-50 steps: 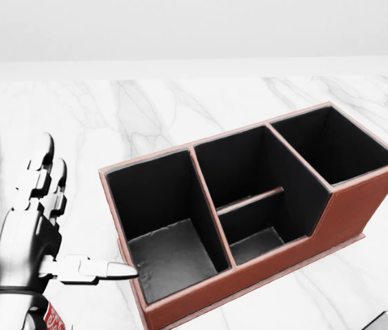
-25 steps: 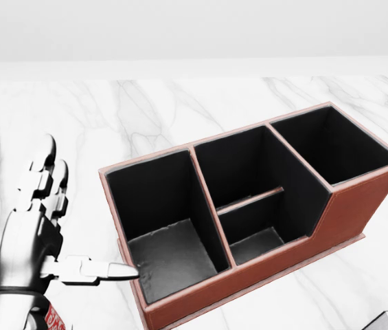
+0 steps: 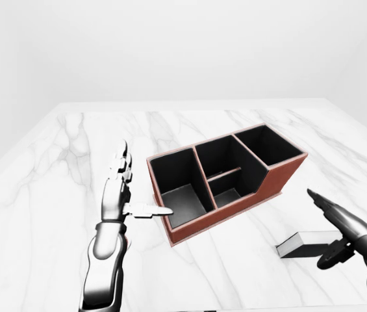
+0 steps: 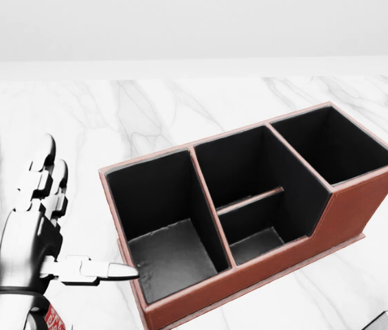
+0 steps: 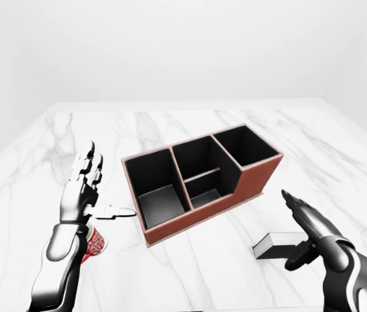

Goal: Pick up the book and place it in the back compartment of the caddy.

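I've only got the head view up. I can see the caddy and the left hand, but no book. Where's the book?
Observer: The book lies flat on the table, below and right of the caddy in the left-eye view. Your view catches only its corner.
Operator: And the right hand?
Observer: The right hand is open, with its fingers stretched out by the book's right end, not closed on it.
Operator: What's the red bit at my bottom left?
Observer: In the right-eye view it looks like a red-patterned cup, left of the caddy.
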Robot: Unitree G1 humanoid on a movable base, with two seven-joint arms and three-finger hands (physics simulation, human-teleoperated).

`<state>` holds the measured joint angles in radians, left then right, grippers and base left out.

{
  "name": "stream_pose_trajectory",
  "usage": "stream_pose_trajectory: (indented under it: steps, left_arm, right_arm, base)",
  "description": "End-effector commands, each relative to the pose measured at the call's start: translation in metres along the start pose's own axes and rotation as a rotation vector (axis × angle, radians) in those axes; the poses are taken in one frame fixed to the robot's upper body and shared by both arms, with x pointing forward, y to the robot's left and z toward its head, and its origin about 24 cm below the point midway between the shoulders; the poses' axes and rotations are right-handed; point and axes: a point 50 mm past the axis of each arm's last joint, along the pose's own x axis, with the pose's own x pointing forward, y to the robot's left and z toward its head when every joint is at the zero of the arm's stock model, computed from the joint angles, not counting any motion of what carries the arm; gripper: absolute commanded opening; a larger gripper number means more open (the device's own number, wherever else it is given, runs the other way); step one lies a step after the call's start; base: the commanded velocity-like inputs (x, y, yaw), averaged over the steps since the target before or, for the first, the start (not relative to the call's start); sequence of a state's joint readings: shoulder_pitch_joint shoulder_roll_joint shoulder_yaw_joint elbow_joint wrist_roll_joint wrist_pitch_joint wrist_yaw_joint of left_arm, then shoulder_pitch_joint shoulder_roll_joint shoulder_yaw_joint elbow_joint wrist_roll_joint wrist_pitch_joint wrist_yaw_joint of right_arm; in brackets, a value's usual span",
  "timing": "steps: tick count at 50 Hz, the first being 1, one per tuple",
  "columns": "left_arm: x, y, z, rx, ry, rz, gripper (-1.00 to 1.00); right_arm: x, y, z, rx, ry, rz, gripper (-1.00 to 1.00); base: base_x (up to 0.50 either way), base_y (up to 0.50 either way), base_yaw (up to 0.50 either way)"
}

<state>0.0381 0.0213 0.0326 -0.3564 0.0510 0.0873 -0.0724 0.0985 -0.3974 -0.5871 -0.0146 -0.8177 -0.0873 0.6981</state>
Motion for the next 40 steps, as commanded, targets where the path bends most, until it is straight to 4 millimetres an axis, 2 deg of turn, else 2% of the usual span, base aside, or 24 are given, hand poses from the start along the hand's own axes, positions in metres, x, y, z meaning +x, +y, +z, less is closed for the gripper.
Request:
stream_pose_trajectory:
  steps: [1, 40]
  left_arm:
    - [0.0, 0.0, 0.0, 0.001, -0.002, 0.0, 1.0]
    - [-0.001, -0.002, -0.004, 0.002, 0.019, -0.004, 1.0]
  right_arm:
    - [0.002, 0.002, -0.003, -0.004, 0.015, 0.018, 1.0]
    - [0.012, 0.004, -0.01, -0.019, 0.048, 0.012, 1.0]
  base:
    - [0.0, 0.0, 0.0]
    - [0.0, 0.0, 0.0]
